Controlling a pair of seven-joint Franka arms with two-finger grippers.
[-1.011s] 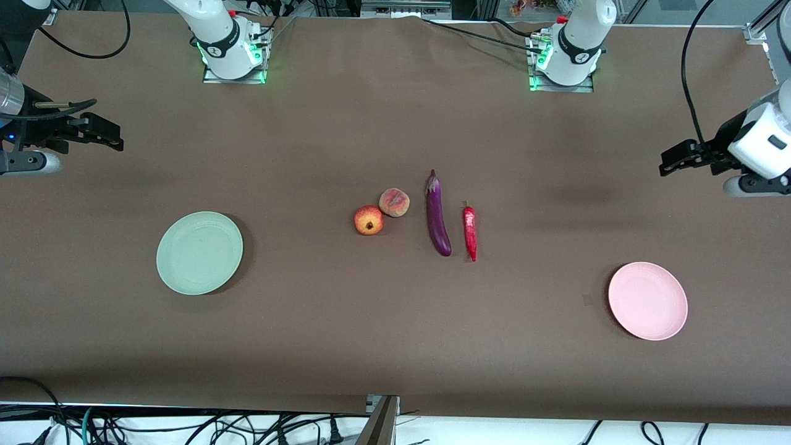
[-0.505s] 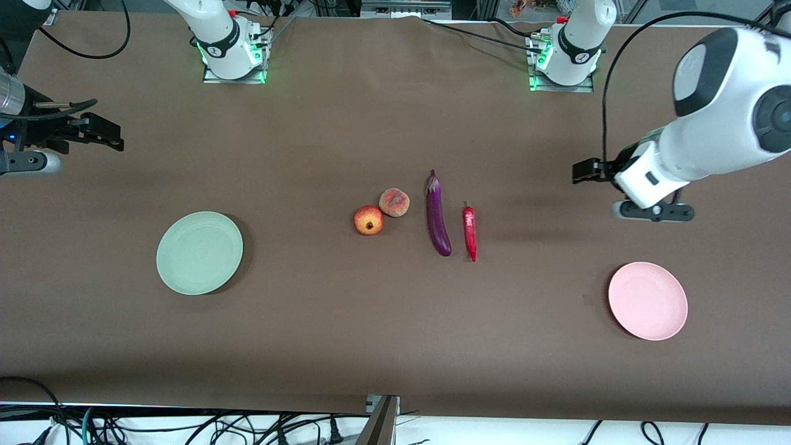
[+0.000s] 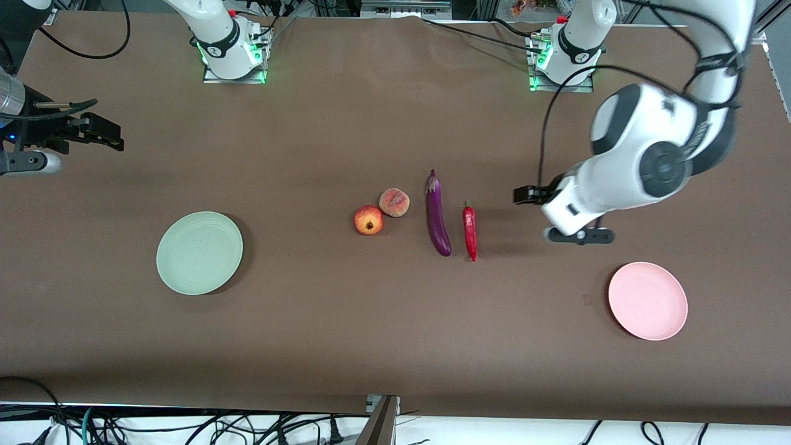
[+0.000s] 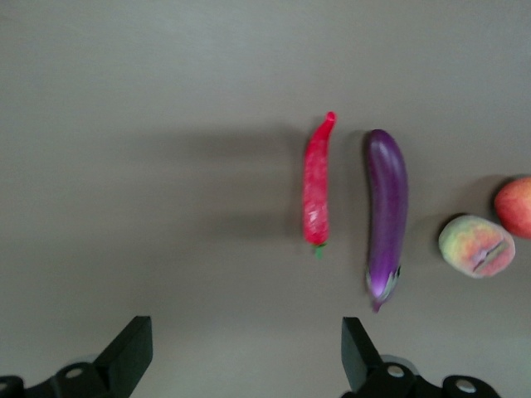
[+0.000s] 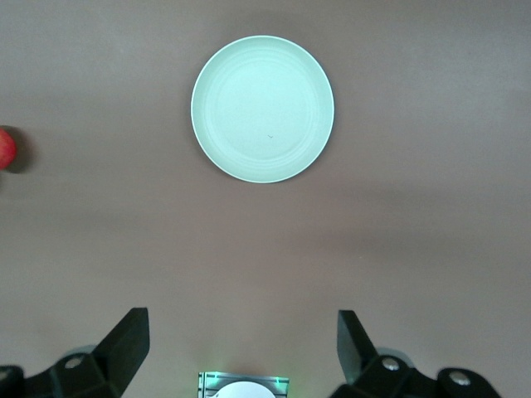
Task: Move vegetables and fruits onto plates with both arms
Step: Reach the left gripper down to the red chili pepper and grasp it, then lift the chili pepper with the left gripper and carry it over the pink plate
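The left gripper (image 4: 241,365) hangs with its fingers (image 4: 129,355) spread wide and nothing between them, over bare worktop (image 3: 346,334) just toward the left arm's end from the chili pepper (image 3: 470,232). Taking the chili pepper as the mark: it lies flat on the worktop, and the eggplant (image 3: 437,214) lies just beside it toward the right arm's end, the two roughly parallel and apart. Further toward that end sit the peach (image 3: 394,202) and the pomegranate-like fruit (image 3: 368,220), touching or nearly so, the peach farther from the front camera. The pink plate (image 3: 647,301) lies well apart from the chili pepper toward the left arm's end and nearer the front camera. The green plate (image 3: 199,252) lies well apart toward the right arm's end. The right gripper (image 5: 241,358) waits above that end of the worktop, fingers (image 5: 124,348) wide apart and holding nothing.
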